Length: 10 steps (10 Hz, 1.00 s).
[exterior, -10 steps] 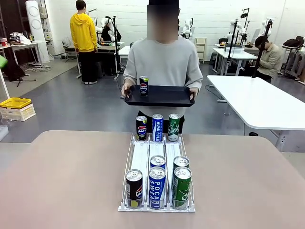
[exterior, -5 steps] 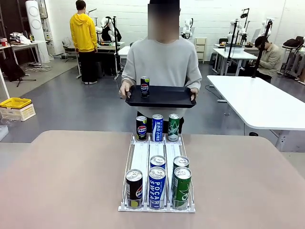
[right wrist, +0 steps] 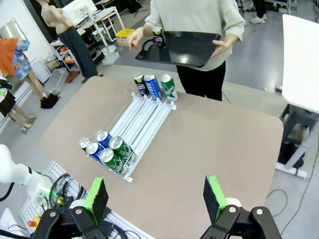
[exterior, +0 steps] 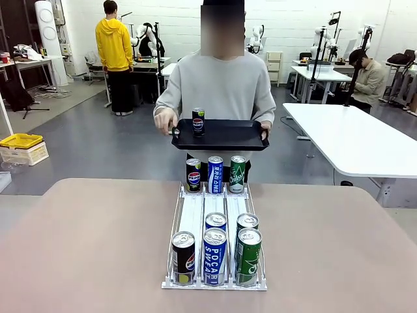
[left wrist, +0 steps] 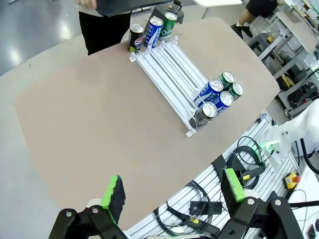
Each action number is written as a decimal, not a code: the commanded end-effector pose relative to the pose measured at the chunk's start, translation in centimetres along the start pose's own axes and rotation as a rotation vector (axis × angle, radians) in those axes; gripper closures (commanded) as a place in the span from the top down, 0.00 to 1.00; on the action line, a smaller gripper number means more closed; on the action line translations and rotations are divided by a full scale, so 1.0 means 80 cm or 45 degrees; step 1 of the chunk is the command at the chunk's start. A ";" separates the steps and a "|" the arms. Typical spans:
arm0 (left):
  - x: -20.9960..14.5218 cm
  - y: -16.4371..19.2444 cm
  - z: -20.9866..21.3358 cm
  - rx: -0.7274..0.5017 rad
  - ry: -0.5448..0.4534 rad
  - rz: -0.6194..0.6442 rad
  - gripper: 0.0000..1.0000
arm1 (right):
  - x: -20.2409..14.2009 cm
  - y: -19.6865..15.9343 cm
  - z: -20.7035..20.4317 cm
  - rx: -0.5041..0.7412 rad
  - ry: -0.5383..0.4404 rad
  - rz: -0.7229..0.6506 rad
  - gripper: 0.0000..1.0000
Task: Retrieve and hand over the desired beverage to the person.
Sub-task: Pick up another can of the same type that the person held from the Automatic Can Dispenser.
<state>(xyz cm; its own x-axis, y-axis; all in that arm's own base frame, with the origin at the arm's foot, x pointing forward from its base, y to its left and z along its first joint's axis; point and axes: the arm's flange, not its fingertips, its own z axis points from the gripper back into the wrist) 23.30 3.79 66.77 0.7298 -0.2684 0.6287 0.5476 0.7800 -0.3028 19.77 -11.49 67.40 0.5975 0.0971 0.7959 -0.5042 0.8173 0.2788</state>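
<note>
Your left gripper (left wrist: 173, 188) is released: its green pads stand wide apart with nothing between them, above the robot's edge of the table (left wrist: 89, 114). Your right gripper (right wrist: 156, 191) is also released and holds nothing, high above the same edge.

On the table a white three-lane rack (exterior: 193, 215) lies lengthwise between you and the person (exterior: 225, 85). At its near end stand one black Pepsi can (exterior: 183, 257), two blue Pocari Sweat cans (exterior: 214, 255), one behind the other, and two green cans (exterior: 248, 255), placed the same way. At its far end stand three more in a row: a black Pepsi can (exterior: 193, 175), a blue can (exterior: 215, 174) and a green can (exterior: 238, 173).

The person stands at the far side and holds a black tray (exterior: 228, 135) at chest height. One Pepsi can (exterior: 198, 121) stands upright on the tray. The person's left hand (exterior: 264, 128) grips one end; the person's right hand (exterior: 165, 120) is at the other end, and you cannot tell if it touches the tray.
</note>
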 end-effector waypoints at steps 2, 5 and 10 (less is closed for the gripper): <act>-0.001 -0.002 0.001 -0.002 -0.009 -0.017 1.00 | 0.000 0.001 -0.002 0.018 -0.002 0.003 1.00; -0.001 -0.002 0.001 -0.002 -0.009 -0.017 1.00 | 0.000 0.001 -0.002 0.018 -0.002 0.003 1.00; -0.001 -0.002 0.001 -0.002 -0.009 -0.017 1.00 | 0.000 0.001 -0.002 0.018 -0.002 0.003 1.00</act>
<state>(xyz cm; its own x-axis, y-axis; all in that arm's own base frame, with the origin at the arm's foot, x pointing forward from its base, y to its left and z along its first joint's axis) 23.26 3.78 66.81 0.7291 -0.2685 0.6295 0.5478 0.7804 -0.3015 19.77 -11.49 67.40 0.5975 0.0971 0.7959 -0.5042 0.8173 0.2788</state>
